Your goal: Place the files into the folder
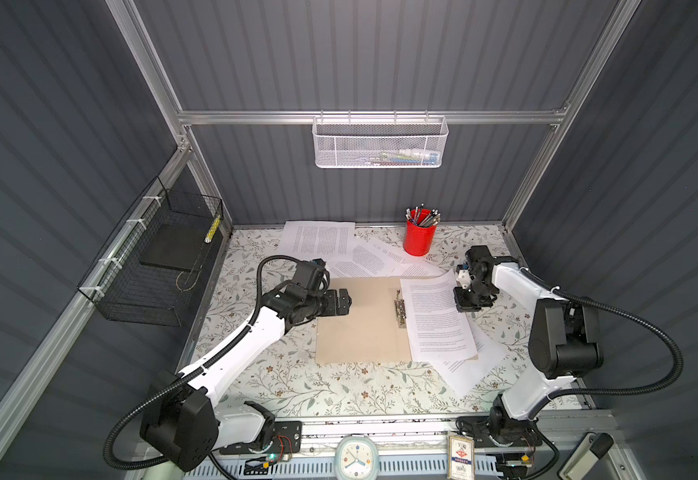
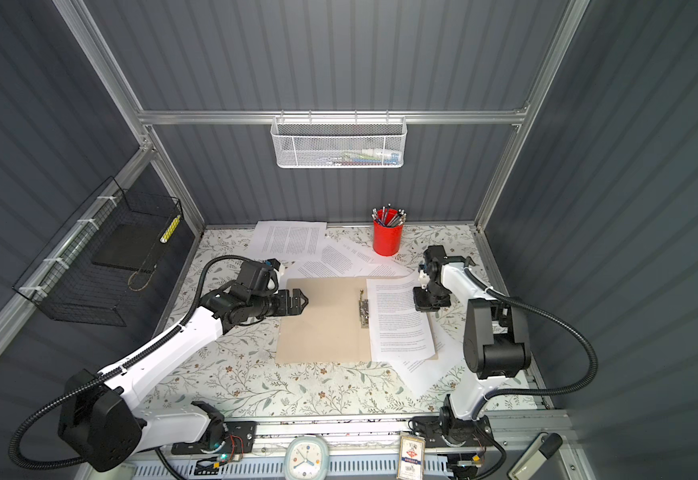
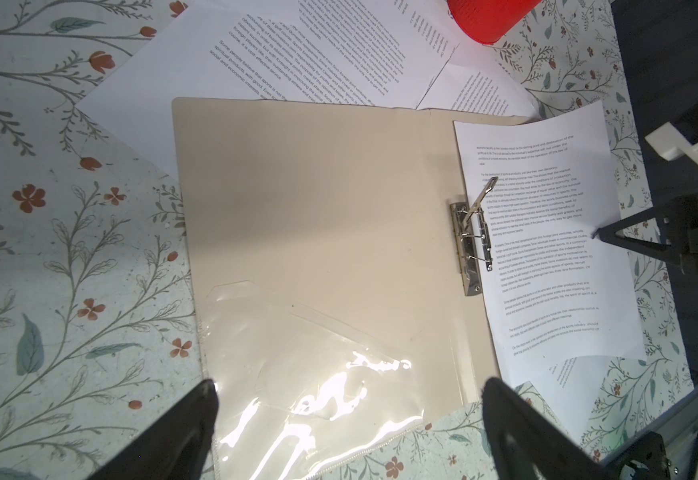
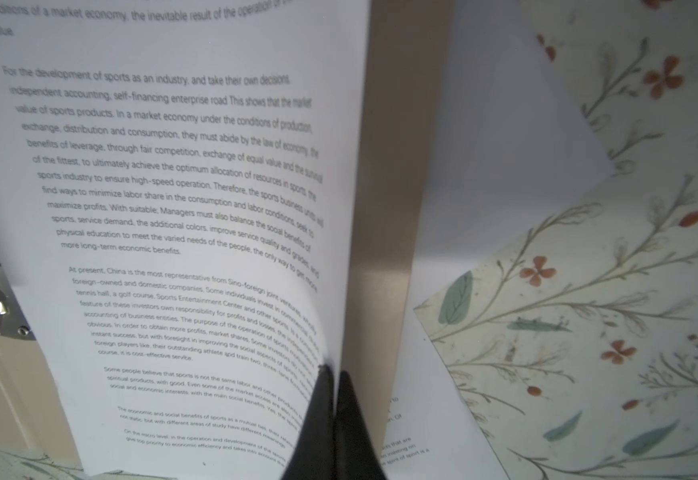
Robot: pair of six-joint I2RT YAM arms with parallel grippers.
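**Both top views.** Tan folder [image 1: 360, 320] [image 2: 322, 320] open flat at mid-table on the floral table cover [image 1: 289, 382], with the metal clip [image 1: 400, 308] [image 2: 364, 308] on the spine. Spine and clip aligned near-to-far. Long axis of each leaf the same way; the open spread wider left-to-right. Printed sheet [image 1: 434, 316] [image 2: 397, 320] on the right leaf, long axis parallel to the spine, head of the text toward the far edge. Left margin just beside the clip, right edge raised off the card. Right gripper [image 1: 461, 307] [image 2: 420, 305] at that raised edge. Left gripper [image 1: 341, 301] [image 2: 299, 301] over the outer edge of the left leaf. Remaining files [image 1: 318, 241] [image 2: 289, 239] fanned along the far side beside a red pen cup [image 1: 420, 237] [image 2: 387, 239], the nearest overlapped by the folder's far edge. Lower sheet [image 1: 472, 365] protruding from under the right leaf.

**Left wrist view only.** Clear plastic pocket [image 3: 318, 374] on the inner face of the left leaf, with glare across it. Clip lever [image 3: 482, 195] swung up over the margin of the printed sheet [image 3: 546, 249]. Left gripper [image 3: 349, 381] spread wide and empty, fingers [image 3: 198, 415] straddling the pocket. Contact with the card not discernible.

**Right wrist view only.** Right gripper [image 4: 333, 374] pinched tight on the curling edge of the printed sheet [image 4: 173, 208]. Strip of folder [image 4: 397, 166] card exposed beneath the lifted paper. Print legible line by line.
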